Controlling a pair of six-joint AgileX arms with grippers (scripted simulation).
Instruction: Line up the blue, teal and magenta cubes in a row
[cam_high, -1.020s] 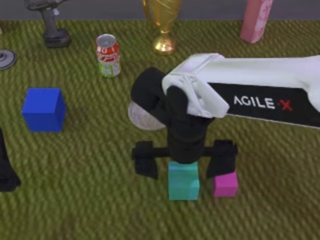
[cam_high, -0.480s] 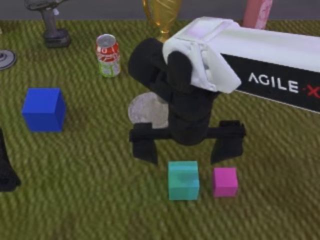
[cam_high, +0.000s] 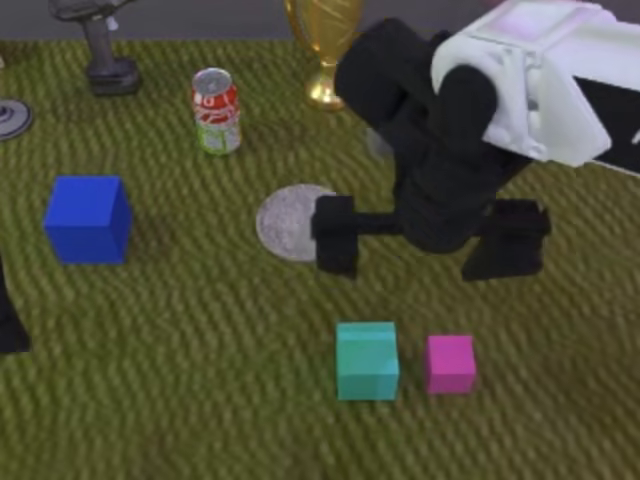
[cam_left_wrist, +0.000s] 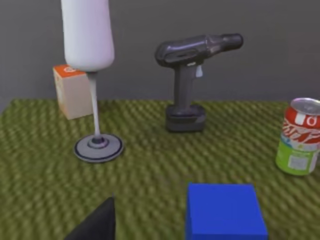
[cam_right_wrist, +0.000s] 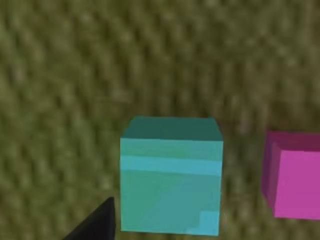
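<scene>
In the right half of the top view: the right gripper (cam_high: 433, 243) hangs with its two fingers spread wide and nothing between them — it has risen and drawn back toward the upper right over the last second, away from the teal cube (cam_high: 367, 360), which it straddled a second ago.
Teal cube: sits free on the green mat (cam_high: 180, 400) in the lower middle of the frame, where it stood a second ago; the right wrist view shows it square-on with no finger touching it.
Magenta cube (cam_high: 450, 363): just beside the teal one on its right, a narrow gap between them, front edges roughly level.
Meaning for the task: I judge two of the three cubes placed — the release looks finished.
Blue cube (cam_high: 87, 218): middle left of the frame, well apart from the pair and higher up; it has not moved, and I judge it the one left to bring in.
Left gripper (cam_high: 10, 330): only a dark sliver at the left edge, near the blue cube; I cannot tell how its fingers stand.
Around: a soda can (cam_high: 216, 110), a drill (cam_high: 100, 45) and a gold trophy (cam_high: 325, 45) along the top; a pale round disc (cam_high: 285, 222) mid-frame.
In the way: the mat between the blue cube and the teal one looks bare; the disc lies above that path.
</scene>
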